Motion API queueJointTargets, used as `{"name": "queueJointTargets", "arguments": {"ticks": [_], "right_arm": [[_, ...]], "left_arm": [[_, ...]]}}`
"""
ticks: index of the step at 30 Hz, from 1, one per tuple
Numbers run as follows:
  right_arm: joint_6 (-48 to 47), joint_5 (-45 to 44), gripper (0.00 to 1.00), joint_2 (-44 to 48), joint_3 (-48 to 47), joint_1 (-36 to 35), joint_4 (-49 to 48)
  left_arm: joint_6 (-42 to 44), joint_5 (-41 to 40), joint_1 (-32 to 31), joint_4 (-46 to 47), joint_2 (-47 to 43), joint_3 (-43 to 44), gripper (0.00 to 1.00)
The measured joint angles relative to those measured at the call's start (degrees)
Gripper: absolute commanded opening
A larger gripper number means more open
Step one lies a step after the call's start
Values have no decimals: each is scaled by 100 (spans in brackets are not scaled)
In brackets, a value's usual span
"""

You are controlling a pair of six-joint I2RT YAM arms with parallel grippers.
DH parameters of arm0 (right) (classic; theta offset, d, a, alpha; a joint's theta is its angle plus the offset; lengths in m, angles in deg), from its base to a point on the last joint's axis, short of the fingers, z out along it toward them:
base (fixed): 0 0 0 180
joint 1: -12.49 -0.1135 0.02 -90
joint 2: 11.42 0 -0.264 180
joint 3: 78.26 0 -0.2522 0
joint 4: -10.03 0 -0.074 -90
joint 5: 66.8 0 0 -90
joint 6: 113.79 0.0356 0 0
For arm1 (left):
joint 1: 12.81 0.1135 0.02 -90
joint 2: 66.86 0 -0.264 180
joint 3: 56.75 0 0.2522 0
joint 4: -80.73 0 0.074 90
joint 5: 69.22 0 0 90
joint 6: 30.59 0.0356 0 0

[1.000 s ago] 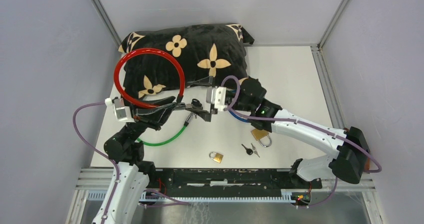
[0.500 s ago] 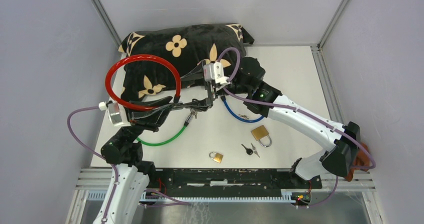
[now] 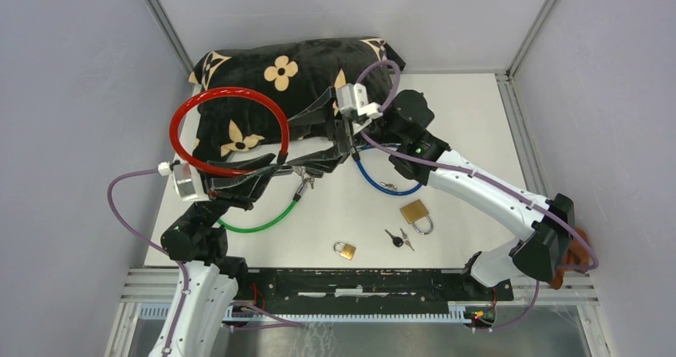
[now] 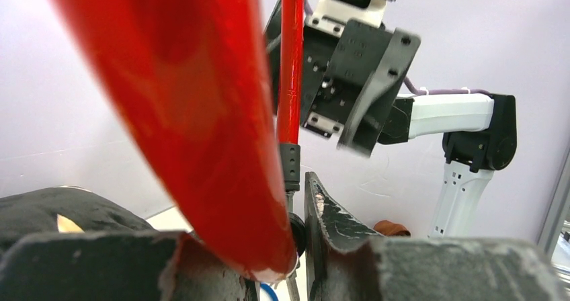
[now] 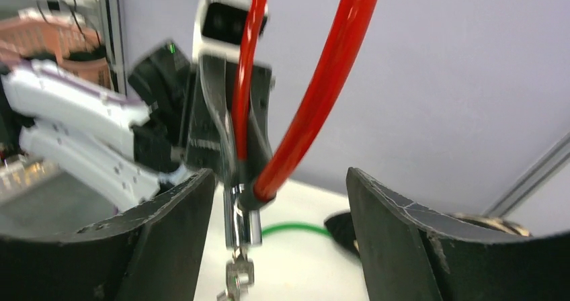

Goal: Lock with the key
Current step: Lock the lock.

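Black-fingered, the left tool (image 3: 271, 168) is clamping the red plastic-sheathed cable lock (image 3: 231, 94) left of centre. It is lifting the loop off the white bench (image 3: 470, 126), and I judge the point of this hold is to leave the silver lock barrel (image 3: 302, 178) hanging free and reachable. From that barrel the small metal key (image 5: 235, 277) is dangling, seemingly seated in it, though I cannot be sure. Just to the right, the right tool (image 3: 307, 143) is hovering with its jaws wide apart and gripping nothing, level with the red cable above the key. The overhead view is giving the layout, but the barrel is tiny there. The right wrist view is showing barrel and key between its own fingers without contact. The left wrist view is showing the red cable pinched tight and the other tool facing it.
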Motion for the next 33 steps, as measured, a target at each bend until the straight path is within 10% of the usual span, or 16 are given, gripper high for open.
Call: {"name": "queueJointTargets", "arguments": {"ticks": [9,14,33], "right_arm": [[2098,-444,53,-339,-157,-83,-2142],[2540,-498,2,-715,-208,-162,-2317],[3423,-990,6,-898,234,-302,-3626]], "left_arm": [[0,7,4,-37,2,0,2],[2,11,4,-42,2,0,2],[-671,-262,221,81,210,205,2]]}}
